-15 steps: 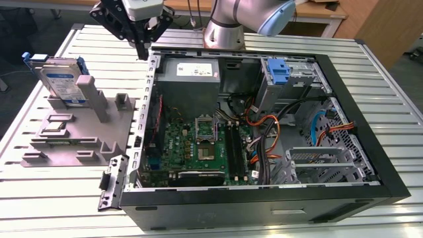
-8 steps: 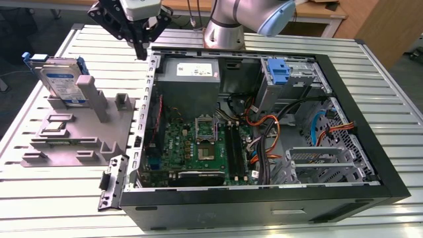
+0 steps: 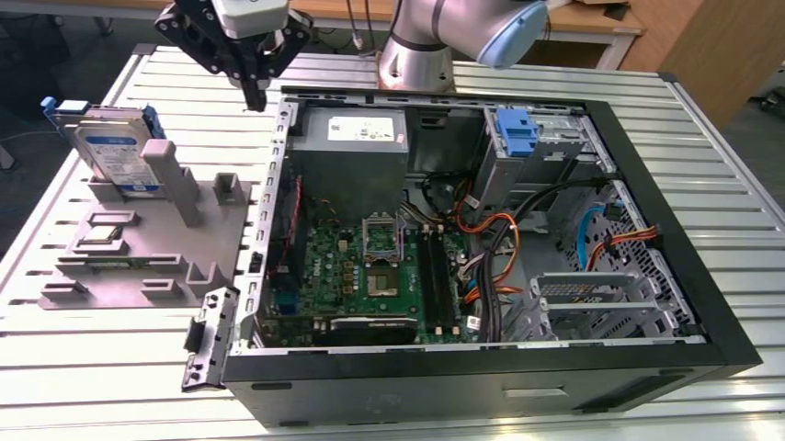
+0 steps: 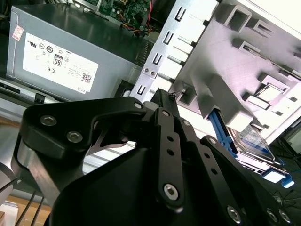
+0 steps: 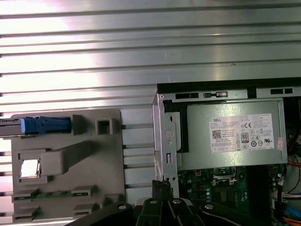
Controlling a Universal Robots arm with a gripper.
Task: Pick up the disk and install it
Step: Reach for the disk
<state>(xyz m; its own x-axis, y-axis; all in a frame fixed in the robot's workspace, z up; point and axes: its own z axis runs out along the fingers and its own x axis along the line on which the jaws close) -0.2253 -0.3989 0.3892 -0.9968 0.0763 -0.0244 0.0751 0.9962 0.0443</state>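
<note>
Exterior view: one arm holds one claw (image 3: 254, 97) above the table (image 3: 718, 175), just outside the corner of the one open case (image 3: 491, 381) where the one power supply (image 3: 356, 138) sits. Its fingers are pressed together and grip nothing. One disk (image 3: 108, 152) stands on edge in one grey holder (image 3: 160, 266) on the table at the exterior view's left, beside the case and apart from the claw. Two blue rails frame the disk, one on each side. One square chip (image 3: 103, 235) lies flat in the holder, nearer the camera than the disk. One blue latch (image 3: 521, 133) stands upright inside the case at its far side. In both wrist views the closed tips hang by the case wall next to the power supply.
</note>
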